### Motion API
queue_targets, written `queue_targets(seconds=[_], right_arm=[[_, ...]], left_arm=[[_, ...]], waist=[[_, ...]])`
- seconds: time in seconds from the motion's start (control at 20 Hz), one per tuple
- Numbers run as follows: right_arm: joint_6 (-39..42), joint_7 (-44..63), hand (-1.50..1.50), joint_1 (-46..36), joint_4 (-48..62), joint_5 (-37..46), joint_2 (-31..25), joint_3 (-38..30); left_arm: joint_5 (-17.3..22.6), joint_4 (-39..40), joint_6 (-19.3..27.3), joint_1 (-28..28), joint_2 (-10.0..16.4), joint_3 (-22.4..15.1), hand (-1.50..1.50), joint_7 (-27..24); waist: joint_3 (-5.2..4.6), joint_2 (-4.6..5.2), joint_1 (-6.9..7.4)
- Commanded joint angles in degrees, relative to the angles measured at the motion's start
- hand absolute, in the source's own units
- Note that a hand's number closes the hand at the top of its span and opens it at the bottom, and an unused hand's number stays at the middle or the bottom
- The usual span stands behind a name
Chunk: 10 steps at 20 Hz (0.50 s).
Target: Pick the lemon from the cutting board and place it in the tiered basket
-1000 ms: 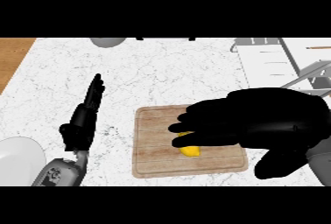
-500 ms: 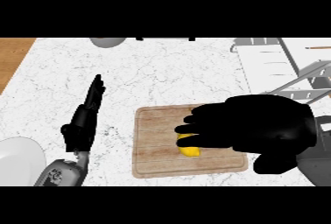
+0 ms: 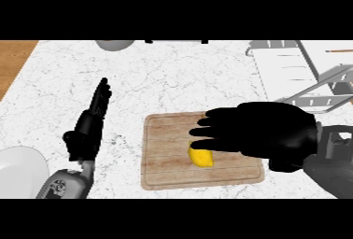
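Note:
A yellow lemon (image 3: 201,158) lies on the wooden cutting board (image 3: 165,163), partly covered from above. My right hand (image 3: 265,130) hovers over it with fingers spread and slightly bent, their tips above the lemon's top end; I cannot tell if they touch it. The white wire tiered basket (image 3: 296,70) stands at the counter's back right. My left hand (image 3: 89,123) rests edge-on at the left, fingers straight and pointing away.
A white plate (image 3: 21,170) sits at the lower left corner. A grey round object (image 3: 114,44) shows at the back edge. A wooden floor shows past the counter edge at the far left. Marble counter lies between board and basket.
My right hand's fingertips have moved slightly up and to the right in view, so more of the lemon shows. The left hand has not moved.

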Motion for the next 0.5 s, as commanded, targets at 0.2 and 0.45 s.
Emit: queue_targets(seconds=[0.2,0.45], right_arm=[[-5.3,-12.2,-1.5,-1.6,3.6,8.0,0.1,5.2],[-10.5,-15.6,-1.5,-2.1,7.8,12.8,2.7,5.8]], left_arm=[[-1.8,2.8,-0.4,-0.3,-2.6,0.0,0.0,-1.7],[-2.8,1.7,-0.5,-0.9,-3.3,0.8,0.0,0.4]], waist=[[-0.02,0.05,0.03],[-0.02,-0.03,-0.05]])
